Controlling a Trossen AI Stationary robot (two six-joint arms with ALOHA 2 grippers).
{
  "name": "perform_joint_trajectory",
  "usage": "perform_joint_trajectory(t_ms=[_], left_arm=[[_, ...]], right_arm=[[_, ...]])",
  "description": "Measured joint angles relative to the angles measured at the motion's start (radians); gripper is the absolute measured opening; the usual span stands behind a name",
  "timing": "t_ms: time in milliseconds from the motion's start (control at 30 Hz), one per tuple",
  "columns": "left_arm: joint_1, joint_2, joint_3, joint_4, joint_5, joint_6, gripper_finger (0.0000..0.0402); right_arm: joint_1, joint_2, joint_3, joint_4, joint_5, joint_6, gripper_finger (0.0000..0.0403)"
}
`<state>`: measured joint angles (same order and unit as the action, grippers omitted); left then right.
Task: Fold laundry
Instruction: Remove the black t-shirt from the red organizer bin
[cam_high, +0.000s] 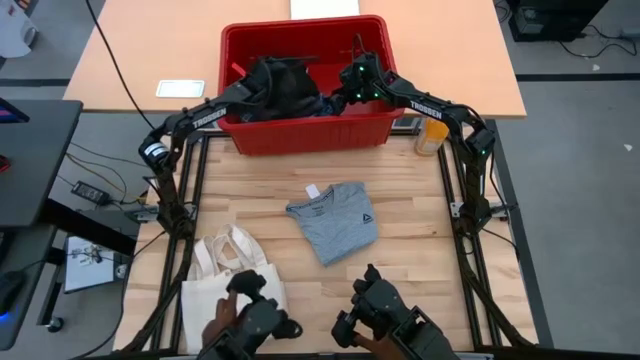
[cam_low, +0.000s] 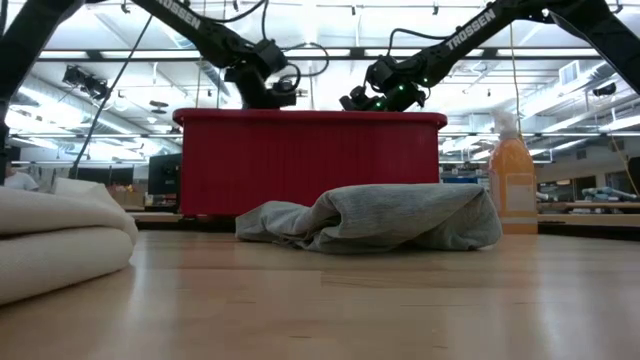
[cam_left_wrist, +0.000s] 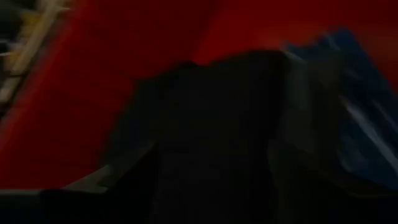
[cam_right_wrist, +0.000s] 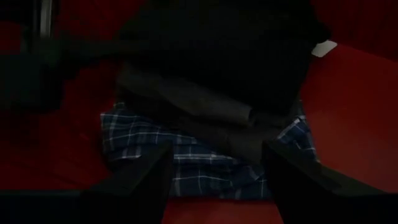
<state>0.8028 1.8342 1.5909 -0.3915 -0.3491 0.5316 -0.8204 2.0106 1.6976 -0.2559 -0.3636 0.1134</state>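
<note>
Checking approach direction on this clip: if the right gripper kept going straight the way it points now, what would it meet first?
Most likely the blue-and-white plaid piece in the red bin. The right gripper, fingers apart, points at it, beside the dark garment. Depth is unclear.

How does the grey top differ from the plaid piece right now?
The grey top lies folded on the table; the plaid piece is crumpled in the red bin. The top is plain grey with a small dark mark; the plaid is blue-and-white checked. The top lies uncovered; dark garments overlap the plaid. Both are soft laundry.
</note>
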Motion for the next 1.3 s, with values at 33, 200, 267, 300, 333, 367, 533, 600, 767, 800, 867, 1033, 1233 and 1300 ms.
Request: perform_joint_trajectory(t_ms=[33, 200, 267, 300, 333, 367, 533, 600, 767, 800, 867, 1033, 1233, 1300], left_arm=[[0.001, 0.003, 0.000, -0.022, 0.016, 0.021, 0.0307], [0.002, 0.012, -0.001, -0.065, 0.043, 0.147, 0.0309], [0.001, 0.012, -0.001, -0.075, 0.061, 0.151, 0.0309], [0.001, 0.012, -0.001, -0.088, 0.068, 0.151, 0.0309], [0.001, 0.014, -0.001, -0.098, 0.074, 0.150, 0.0309], [0.001, 0.020, 0.000, -0.106, 0.078, 0.150, 0.0309], [0.002, 0.061, -0.001, -0.067, 0.010, 0.181, 0.0309], [0.001, 0.078, -0.001, -0.038, -0.014, 0.196, 0.0309], [-0.005, 0.137, -0.002, -0.024, -0.119, 0.198, 0.0309], [-0.008, 0.140, -0.002, -0.013, -0.153, 0.198, 0.0309], [-0.012, 0.142, -0.001, 0.011, -0.195, 0.207, 0.0309], [-0.005, 0.138, -0.002, 0.153, -0.275, 0.251, 0.0309], [0.024, 0.107, 0.001, 0.253, -0.293, 0.236, 0.0298], [0.042, 0.110, -0.001, 0.242, -0.294, 0.168, 0.0290]], right_arm=[[0.000, 0.000, 0.000, 0.000, 0.000, 0.006, 0.0250], [0.000, 0.000, 0.000, 0.000, -0.005, 0.042, 0.0250], [0.000, 0.000, 0.000, 0.000, -0.005, 0.043, 0.0250], [0.000, 0.000, 0.000, 0.001, -0.005, 0.044, 0.0250], [0.000, 0.000, 0.000, 0.002, -0.005, 0.046, 0.0250], [0.000, 0.000, 0.000, 0.005, -0.006, 0.051, 0.0250], [0.002, 0.000, 0.000, 0.023, -0.014, 0.052, 0.0250], [0.002, 0.000, 0.000, 0.030, -0.027, 0.061, 0.0250], [0.002, 0.000, 0.000, 0.043, -0.053, 0.102, 0.0250], [0.002, 0.000, 0.000, 0.042, -0.059, 0.104, 0.0250], [0.002, 0.000, 0.000, 0.042, -0.069, 0.104, 0.0250], [0.003, 0.000, 0.000, 0.037, -0.063, 0.081, 0.0250], [0.004, 0.000, 0.000, -0.011, -0.052, 0.060, 0.0250], [0.006, 0.000, 0.000, -0.030, -0.051, 0.041, 0.0250]])
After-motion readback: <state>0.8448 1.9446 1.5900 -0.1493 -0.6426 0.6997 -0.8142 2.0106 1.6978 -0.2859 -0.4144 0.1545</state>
